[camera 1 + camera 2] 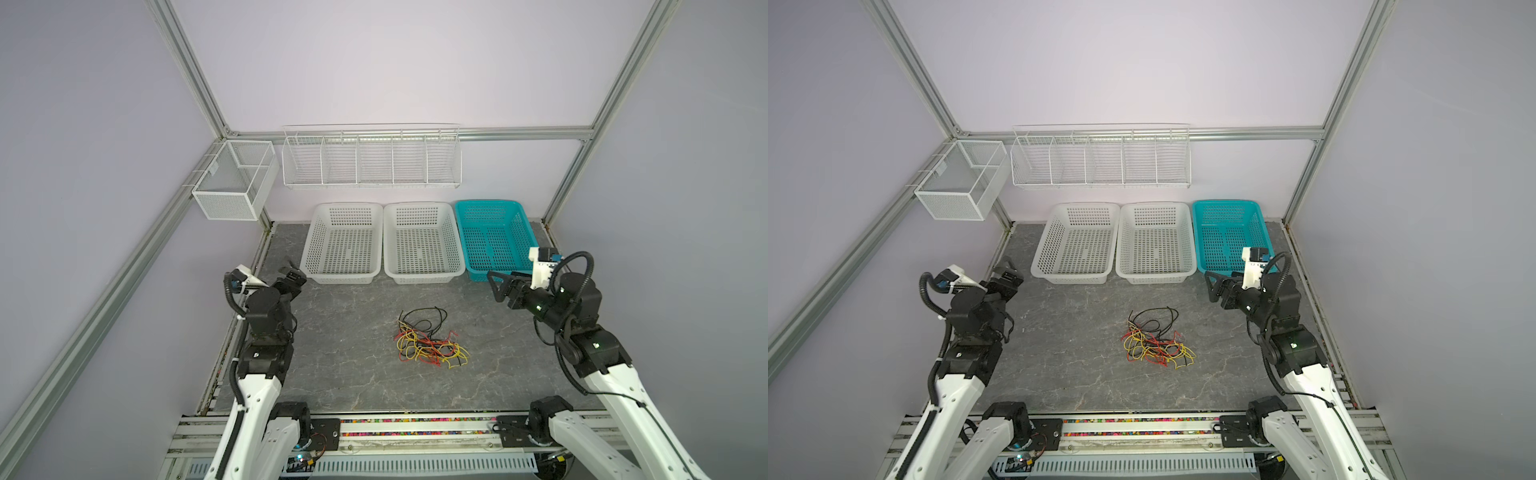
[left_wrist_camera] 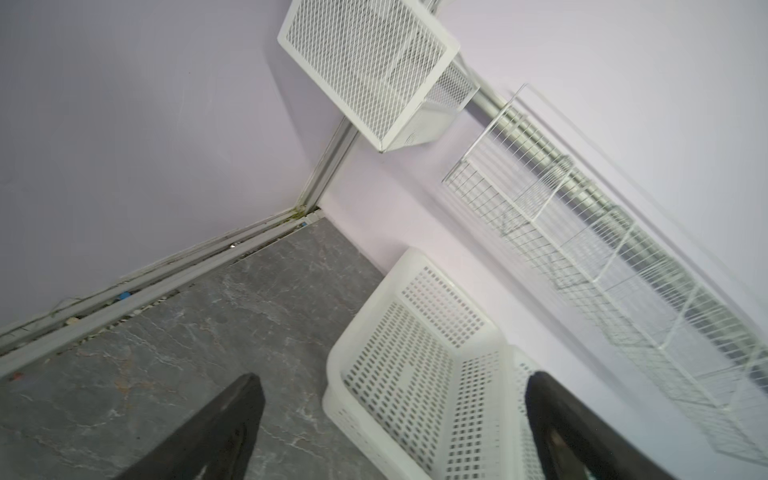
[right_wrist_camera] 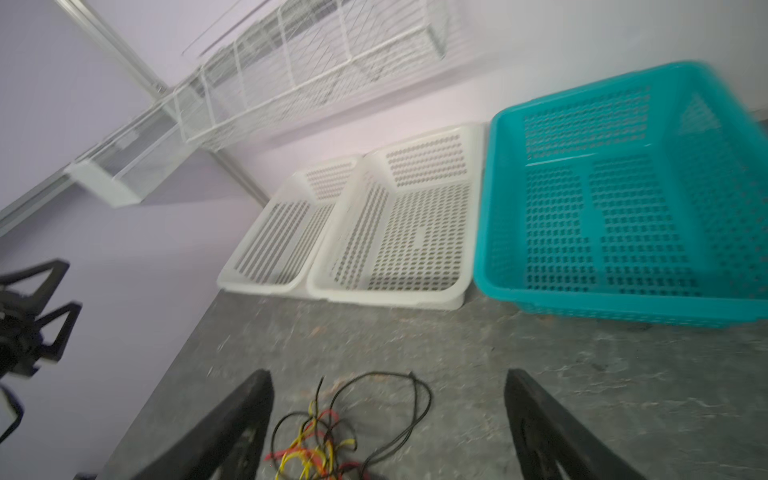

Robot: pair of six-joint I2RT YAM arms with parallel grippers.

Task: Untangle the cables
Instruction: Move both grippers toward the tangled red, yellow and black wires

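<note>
The cables (image 1: 430, 338) (image 1: 1156, 343) lie in one tangled heap of thin red, yellow and black wires on the grey table, in both top views right of centre. The right wrist view shows the heap (image 3: 332, 432) on the table between the spread fingers. My right gripper (image 1: 496, 284) (image 1: 1212, 286) (image 3: 388, 415) hangs open in the air, up and to the right of the heap, holding nothing. My left gripper (image 1: 293, 270) (image 1: 1008, 270) (image 2: 392, 419) is open and empty at the far left, beside the left white basket (image 2: 415, 374).
Two white baskets (image 1: 343, 245) (image 1: 423, 245) and a teal basket (image 1: 492, 239) (image 3: 623, 199) stand in a row along the back wall. A white mesh box (image 1: 235, 180) and a wire rack (image 1: 372, 160) hang on the walls above.
</note>
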